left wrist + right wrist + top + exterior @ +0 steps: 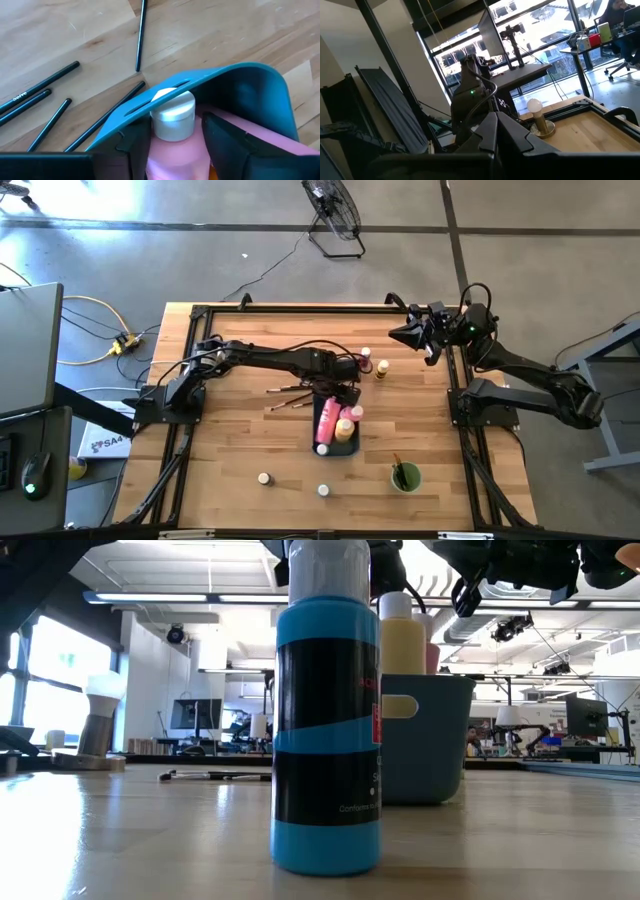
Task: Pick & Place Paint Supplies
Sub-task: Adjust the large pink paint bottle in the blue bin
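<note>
My left arm reaches across the wooden tabletop (230, 450), its tool (172, 142) gripping the white-capped pink squeeze bottle (172, 150) inside the blue-grey plastic tray (250, 85). Thin dark paintbrushes (45, 90) lie just beyond. My right tool (405, 334) is raised, closed.

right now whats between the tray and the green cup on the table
Nothing: in the high view the stretch of wood between the blue-grey tray and the green cup is bare. The two stand apart, not touching.
</note>
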